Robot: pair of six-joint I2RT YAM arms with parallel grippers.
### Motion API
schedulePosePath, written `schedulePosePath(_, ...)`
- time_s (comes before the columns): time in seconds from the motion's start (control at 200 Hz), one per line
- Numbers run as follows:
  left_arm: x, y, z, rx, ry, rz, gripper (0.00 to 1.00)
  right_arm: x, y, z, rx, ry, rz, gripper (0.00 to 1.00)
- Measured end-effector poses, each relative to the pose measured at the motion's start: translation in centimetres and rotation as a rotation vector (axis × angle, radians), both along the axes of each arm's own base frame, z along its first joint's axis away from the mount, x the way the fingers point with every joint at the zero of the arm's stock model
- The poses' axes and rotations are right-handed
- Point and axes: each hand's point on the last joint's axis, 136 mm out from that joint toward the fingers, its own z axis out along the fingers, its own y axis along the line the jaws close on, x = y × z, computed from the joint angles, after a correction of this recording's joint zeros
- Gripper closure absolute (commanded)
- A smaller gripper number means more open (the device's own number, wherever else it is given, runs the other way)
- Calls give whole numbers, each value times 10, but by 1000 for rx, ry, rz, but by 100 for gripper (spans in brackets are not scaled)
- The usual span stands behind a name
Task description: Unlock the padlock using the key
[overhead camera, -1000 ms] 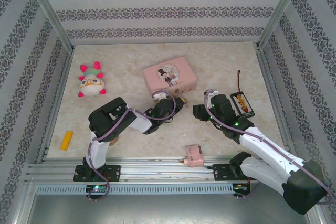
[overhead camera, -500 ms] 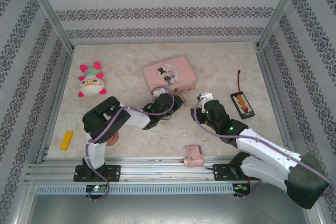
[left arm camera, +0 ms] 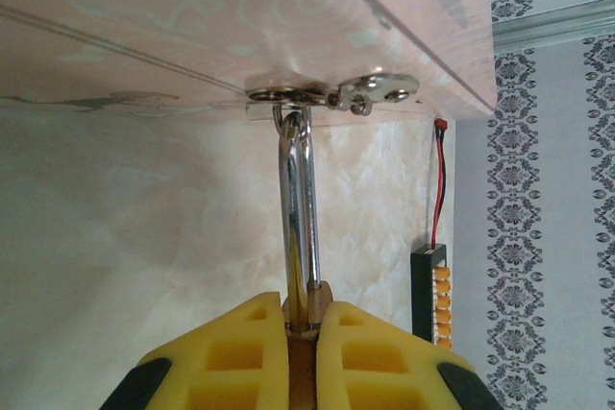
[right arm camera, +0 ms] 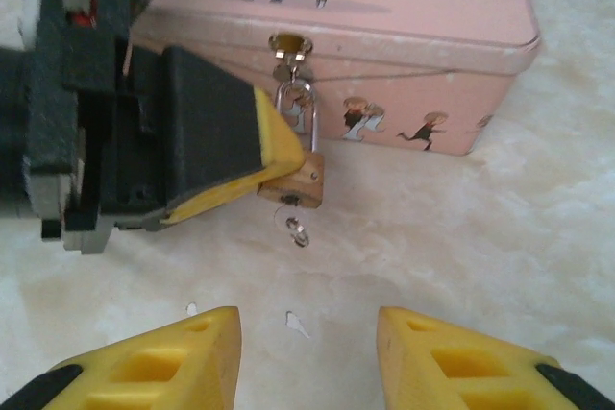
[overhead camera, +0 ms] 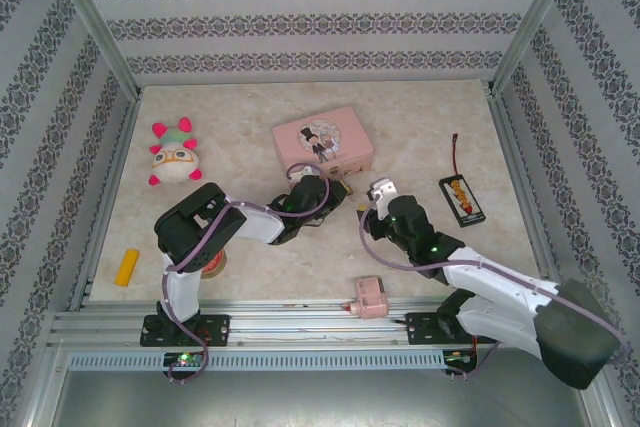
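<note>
1. Since a second ago your right arm has swung leftward, away from the black board (overhead camera: 462, 197) and toward the front of the pink tin box (overhead camera: 322, 139); your left arm has barely shifted.
2. Your left gripper (left arm camera: 303, 319) is pinching the padlock (right arm camera: 300, 180). Its yellow pads press on the brass body from both sides, and the silver shackle (left arm camera: 300, 208) rises out between them.
3. That shackle is hooked through the hasp (right arm camera: 290, 45) on the box's front wall, so the padlock sits just in front of the box, low over the tabletop (overhead camera: 230, 147).
4. Your right gripper (right arm camera: 307, 333) is spread with nothing between its fingers. It faces the padlock from near by without touching it.
5. A small silver piece (right arm camera: 294, 225) sticks out below the padlock's body (whether it is the key, you cannot tell).
</note>
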Motion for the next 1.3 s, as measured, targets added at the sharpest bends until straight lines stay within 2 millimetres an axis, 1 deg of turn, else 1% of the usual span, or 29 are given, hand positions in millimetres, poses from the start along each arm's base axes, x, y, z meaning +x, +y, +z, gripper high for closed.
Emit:
schedulePosePath(0.19,0,1,1,-12,18,-6,100,8,9,-20,-54,7,38,59)
schedulePosePath(0.43,-3,7,6,-12,45,-16,100,10,19,-36,-95,20,84,56)
schedulePosePath(0.615,-4,8,5,-11,55,-24,100,15,28,-38,-96,23,97,53)
schedulePosePath(0.73,-4,10,6,-12,56,-24,100,16,36,-39,-107,21,123,53)
schedulePosePath(0.839,-5,11,6,-16,59,-28,100,22,40,-39,-116,18,129,53)
schedulePosePath(1.059,-8,13,7,-18,65,-35,100,31,45,-42,-140,13,129,59)
schedulePosePath(1.234,-9,14,8,-23,72,-46,100,34,48,-47,-150,19,130,60)
schedulePosePath(1.299,-10,14,8,-22,76,-49,100,36,48,-48,-155,20,130,62)
